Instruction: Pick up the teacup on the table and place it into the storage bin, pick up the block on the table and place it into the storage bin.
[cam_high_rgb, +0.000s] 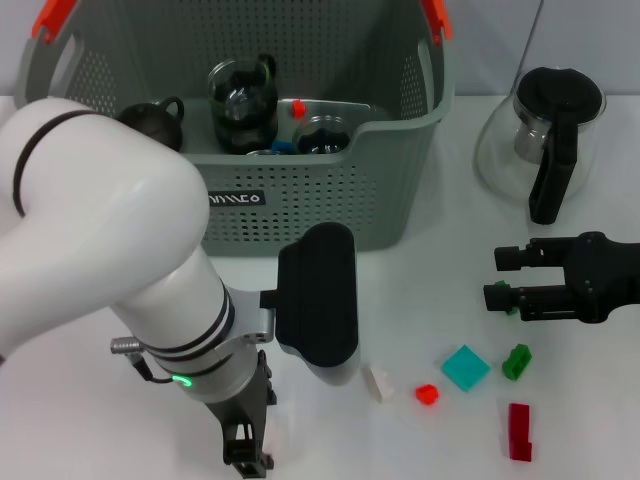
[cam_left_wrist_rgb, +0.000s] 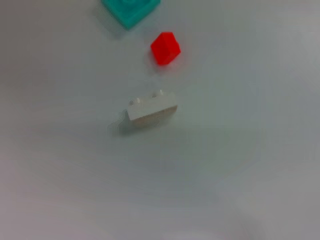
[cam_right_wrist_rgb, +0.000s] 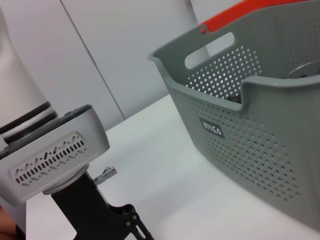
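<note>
The grey-green storage bin (cam_high_rgb: 300, 210) stands at the back centre, and its perforated wall fills the right half of the right wrist view (cam_right_wrist_rgb: 250, 145). A dark handled teacup (cam_high_rgb: 152, 122) sits inside it at the left. A white block (cam_high_rgb: 378, 382) lies on the table in front, and it also sits at the middle of the left wrist view (cam_left_wrist_rgb: 151, 109). My left gripper (cam_high_rgb: 247, 462) hangs low at the near edge, left of that block. My right gripper (cam_high_rgb: 497, 277) hovers open and empty at the right, above the coloured blocks.
A small red block (cam_high_rgb: 427, 393), a teal block (cam_high_rgb: 466, 367), a green block (cam_high_rgb: 517, 360) and a dark red block (cam_high_rgb: 519, 432) lie right of the white one. A glass jug with a black handle (cam_high_rgb: 545, 130) stands back right. Glass vessels (cam_high_rgb: 243, 100) sit in the bin.
</note>
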